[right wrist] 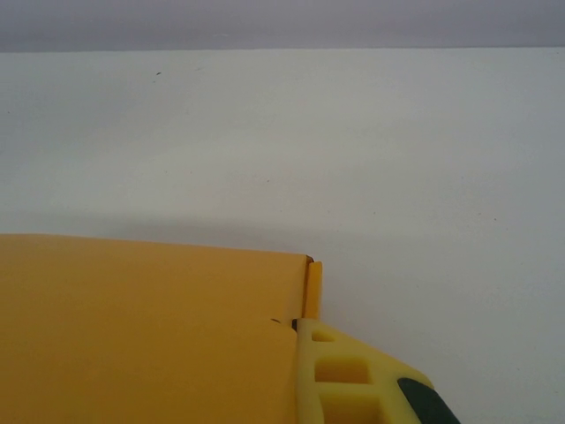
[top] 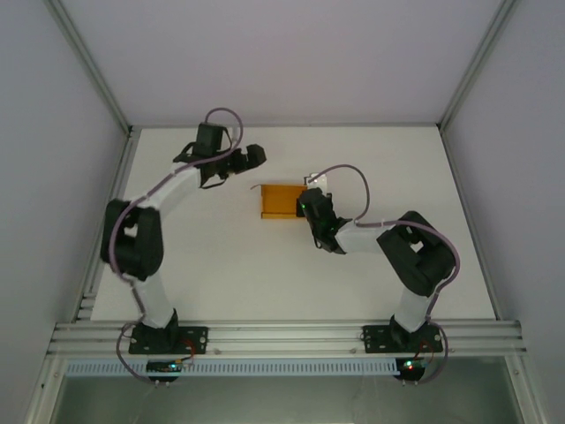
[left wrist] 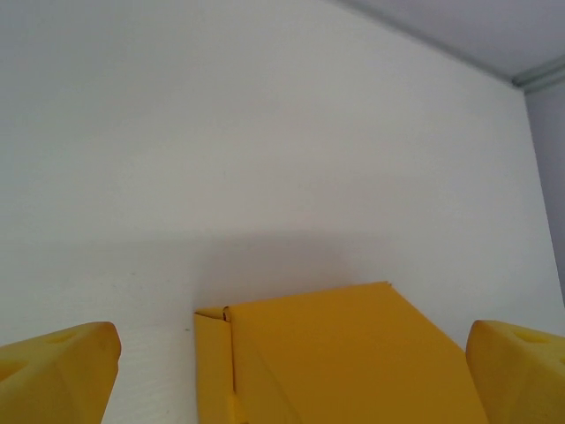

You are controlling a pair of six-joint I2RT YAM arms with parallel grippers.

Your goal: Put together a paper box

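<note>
A paper box (top: 281, 200) of thin orange-yellow card — matt, smooth, crisply creased at its folds — lies on a flat, matt white table (top: 265, 274). The fingers (left wrist: 62, 371) of the left gripper (left wrist: 291, 334) look like matt yellow moulded plastic; the near rail (top: 282, 336) is ribbed, dull-silver metal; the arm casings (top: 177, 190) are smooth white and black plastic.

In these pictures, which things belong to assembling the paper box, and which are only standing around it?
Belong to the job:
- paper box
- right gripper, shut on the box's edge
- left gripper, open, apart from the box

Only around it:
- table
- metal frame rail
- arm cables
</note>
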